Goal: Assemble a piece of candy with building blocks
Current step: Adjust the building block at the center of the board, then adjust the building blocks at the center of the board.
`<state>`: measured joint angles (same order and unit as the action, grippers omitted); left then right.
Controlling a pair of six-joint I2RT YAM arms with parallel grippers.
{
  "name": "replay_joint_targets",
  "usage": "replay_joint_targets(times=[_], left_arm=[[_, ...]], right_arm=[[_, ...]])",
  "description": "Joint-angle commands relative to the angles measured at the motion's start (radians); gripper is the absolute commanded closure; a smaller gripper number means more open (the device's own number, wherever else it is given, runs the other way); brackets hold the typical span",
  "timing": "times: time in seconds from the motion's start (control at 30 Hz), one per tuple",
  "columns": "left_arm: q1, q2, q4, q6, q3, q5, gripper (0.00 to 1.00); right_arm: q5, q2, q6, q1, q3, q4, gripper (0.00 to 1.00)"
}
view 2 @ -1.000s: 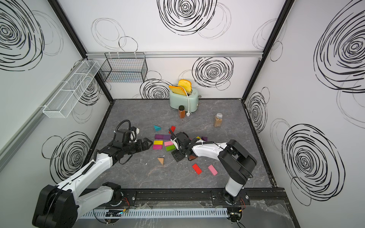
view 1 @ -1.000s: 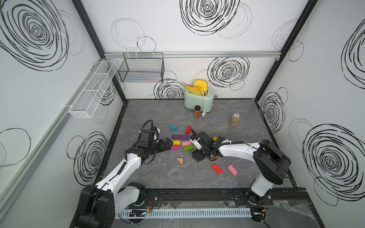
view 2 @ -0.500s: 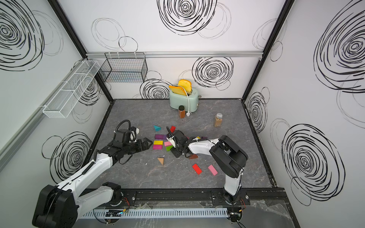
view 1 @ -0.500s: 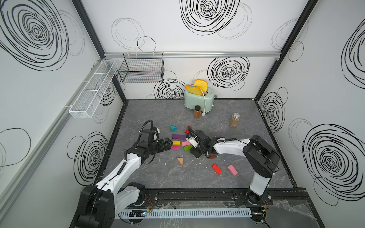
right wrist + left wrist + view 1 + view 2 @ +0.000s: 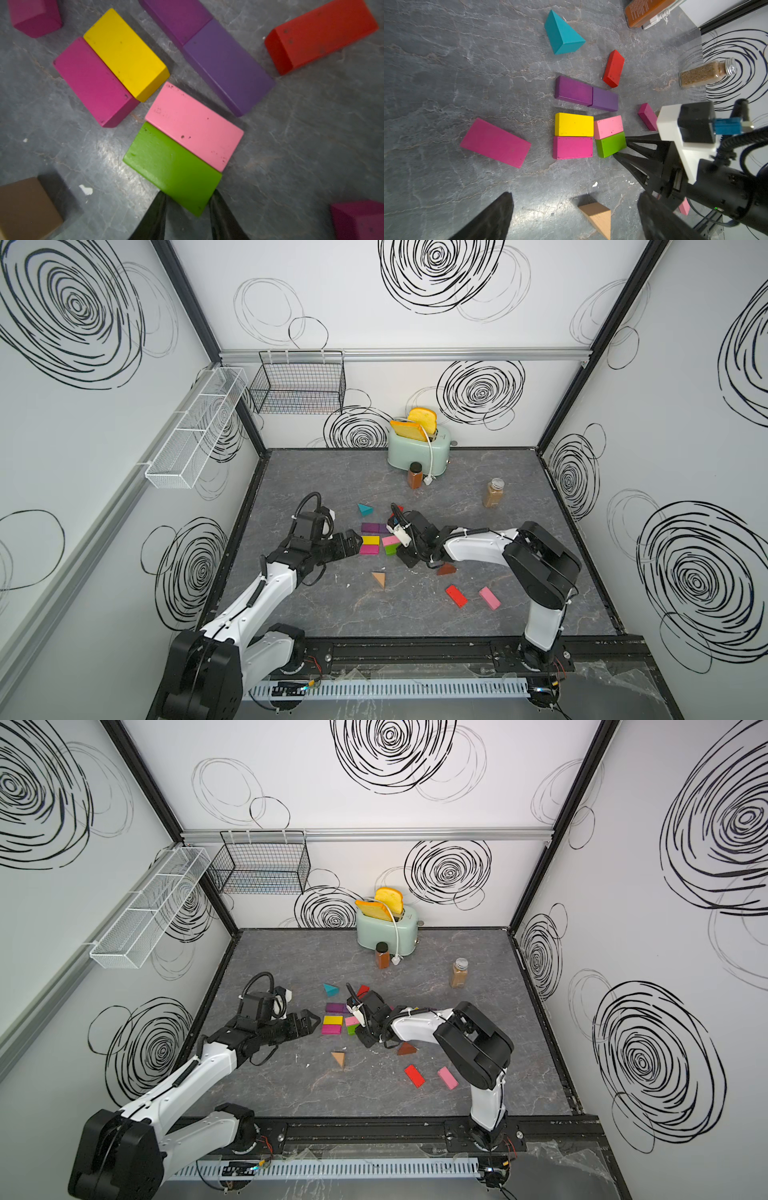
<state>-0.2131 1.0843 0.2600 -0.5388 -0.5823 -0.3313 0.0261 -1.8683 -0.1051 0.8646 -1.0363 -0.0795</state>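
Right gripper (image 5: 188, 195) has closed around green brick (image 5: 172, 166).

The right fingers (image 5: 158, 216) have slid over to the green brick (image 5: 172, 168) and narrowed onto its end.

top views bright, even; right wrist view dim, blurry; glare beside green block (image 5: 172, 168).

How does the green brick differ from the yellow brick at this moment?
The green brick is gripped at one end by the right gripper; the yellow brick lies free. Green lies edge to edge with the pink brick, yellow with a magenta brick. Green's pair sits slightly skewed against yellow's pair. Both are flat bricks of like size, lying flat on the table.
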Motion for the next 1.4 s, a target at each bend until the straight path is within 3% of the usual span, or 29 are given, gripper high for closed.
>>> replay_joint_targets(times=[0.0,0.5,0.57,0.67,0.83,0.93,1.1,1.23,1.37], left_arm=[[0.009,-0.005,-0.024,-0.001,0.009,0.003,0.02],[0.011,-0.008,-0.021,-0.001,0.008,0.003,0.02],[0.011,-0.011,-0.021,-0.002,0.008,0.003,0.02],[0.011,-0.013,-0.024,-0.014,0.007,-0.015,0.02],[0.017,-0.030,-0.247,-0.226,0.104,-0.149,0.02],[-0.002,-0.017,-0.381,-0.323,0.149,-0.166,0.02],[-0.010,-0.020,-0.423,-0.366,0.159,-0.149,0.02],[0.006,-0.058,-0.379,-0.357,0.148,-0.143,0.02],[0.052,-0.096,-0.360,-0.364,0.159,-0.177,0.02]], right_arm=[[0.009,-0.044,-0.043,0.014,0.001,-0.037,0.63],[0.026,-0.061,-0.110,0.032,-0.022,-0.040,0.63],[0.026,-0.028,-0.128,0.033,-0.009,-0.044,0.54],[0.033,0.051,-0.168,0.028,0.028,-0.040,0.29],[0.045,0.237,-0.259,-0.005,0.150,0.028,0.08],[0.109,0.356,-0.338,-0.050,0.267,0.207,0.00],[0.230,0.386,-0.462,-0.098,0.384,0.532,0.01],[0.231,0.307,-0.622,-0.095,0.458,0.835,0.01],[0.127,0.226,-0.789,-0.076,0.536,1.124,0.01]])
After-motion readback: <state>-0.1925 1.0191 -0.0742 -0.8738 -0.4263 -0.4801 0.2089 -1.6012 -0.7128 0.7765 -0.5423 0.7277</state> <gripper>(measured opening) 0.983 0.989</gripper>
